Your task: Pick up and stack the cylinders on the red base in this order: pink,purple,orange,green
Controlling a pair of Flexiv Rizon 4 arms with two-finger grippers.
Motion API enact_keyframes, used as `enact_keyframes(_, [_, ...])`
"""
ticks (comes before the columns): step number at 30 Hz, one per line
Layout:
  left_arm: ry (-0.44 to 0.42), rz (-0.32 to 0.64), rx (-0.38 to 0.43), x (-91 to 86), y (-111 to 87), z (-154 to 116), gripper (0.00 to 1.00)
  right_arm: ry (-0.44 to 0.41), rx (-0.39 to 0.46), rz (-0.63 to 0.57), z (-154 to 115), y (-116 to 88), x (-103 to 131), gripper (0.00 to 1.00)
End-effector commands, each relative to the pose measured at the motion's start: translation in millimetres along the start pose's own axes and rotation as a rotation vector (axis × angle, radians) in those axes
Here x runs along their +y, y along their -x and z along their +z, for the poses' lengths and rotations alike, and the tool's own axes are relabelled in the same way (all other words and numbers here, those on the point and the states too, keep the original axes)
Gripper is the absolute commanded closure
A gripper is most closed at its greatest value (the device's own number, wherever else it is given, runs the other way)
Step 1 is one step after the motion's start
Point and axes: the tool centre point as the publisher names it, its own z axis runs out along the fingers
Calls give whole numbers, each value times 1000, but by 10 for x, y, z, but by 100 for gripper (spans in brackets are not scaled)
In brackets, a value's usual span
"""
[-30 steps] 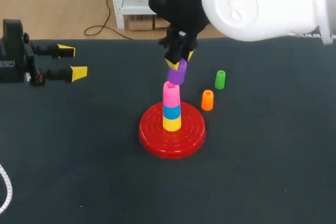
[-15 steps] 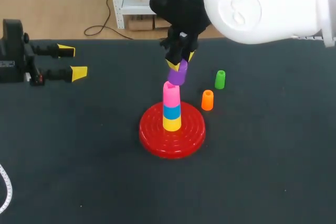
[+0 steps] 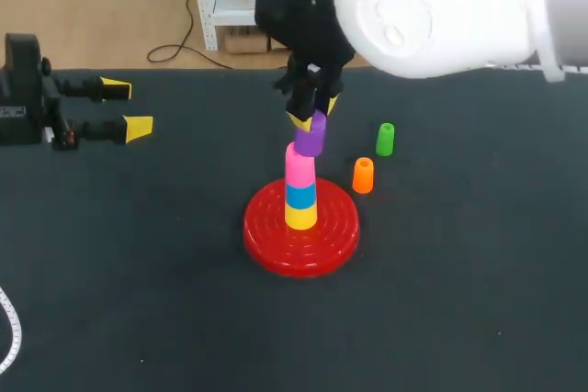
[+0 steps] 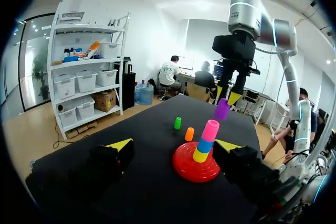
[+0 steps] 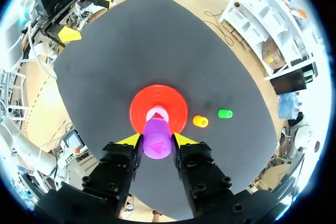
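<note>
Landmark: red base (image 3: 266, 238), near the middle of the dark counter (image 3: 138, 282).

Left pincer (image 3: 127, 107): well to the left of the base and slightly beyond it, high over the counter. Fingers spread wide, released, nothing between them. In the left wrist view the base and its stack stand ahead of this pincer.

On the base: three cylinders stacked upright at its centre. The yellow cylinder (image 3: 300, 218) is at the bottom, the blue cylinder (image 3: 300, 196) sits on it, and the pink cylinder (image 3: 299, 167) is on top.

Right pincer (image 3: 312, 109): comes in from the right and hangs directly over the base, pointing down. It is clenched on the purple cylinder (image 3: 310, 133), one yellow tip on each side. The purple cylinder sits just above the pink top, a little off-centre toward the right and not seated. Contact with the pink one cannot be told.

Orange cylinder (image 3: 363, 174): upright on the counter just right of the base, beside its far rim, not touching.

Green cylinder (image 3: 385, 139): upright, further right and beyond the orange one, apart from it.
</note>
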Motion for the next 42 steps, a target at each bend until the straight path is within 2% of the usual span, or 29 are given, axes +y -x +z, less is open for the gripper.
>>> enact_keyframes(1, [3,3,-8,3,-20,12,0,1,49,1,20,140,0,100])
enact_keyframes(28, [3,3,-8,3,-20,12,0,-21,126,-20,183,173,57,100])
enact_keyframes(33, [3,3,-8,3,-20,12,0,-50,146,-18,202,182,58,100])
enact_keyframes(42, [3,3,-8,3,-20,12,0,-52,129,-15,178,197,29,100])
